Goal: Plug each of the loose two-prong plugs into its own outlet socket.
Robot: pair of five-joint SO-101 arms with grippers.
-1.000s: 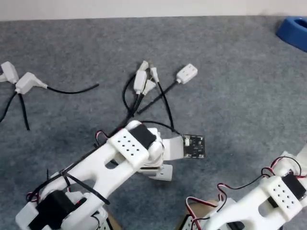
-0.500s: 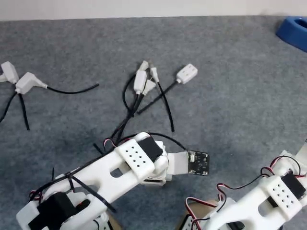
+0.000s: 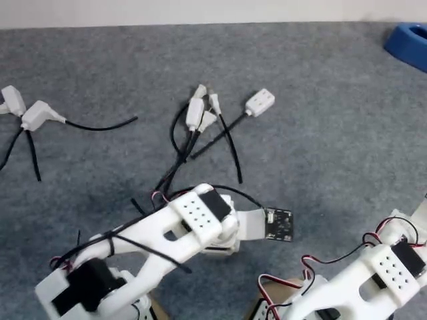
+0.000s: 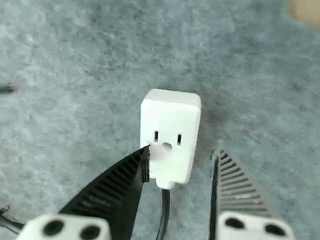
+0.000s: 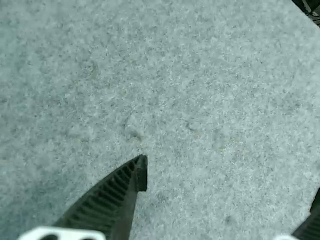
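Two loose plugs (image 3: 30,113) lie at ten o'clock. More plugs (image 3: 199,110) and a small socket (image 3: 260,101) sit near twelve. At six, the left gripper (image 4: 181,156) stands open astride a second socket (image 4: 170,125), one finger touching it. At five, the right gripper (image 5: 230,182) gapes over carpet (image 5: 200,75).

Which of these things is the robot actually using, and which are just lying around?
For the job:
outlet socket inside the open left gripper
second socket on its cord
bunch of loose plugs mid-table
two plugs off to one side

Just lying about:
blue thing in the far corner
grey carpet
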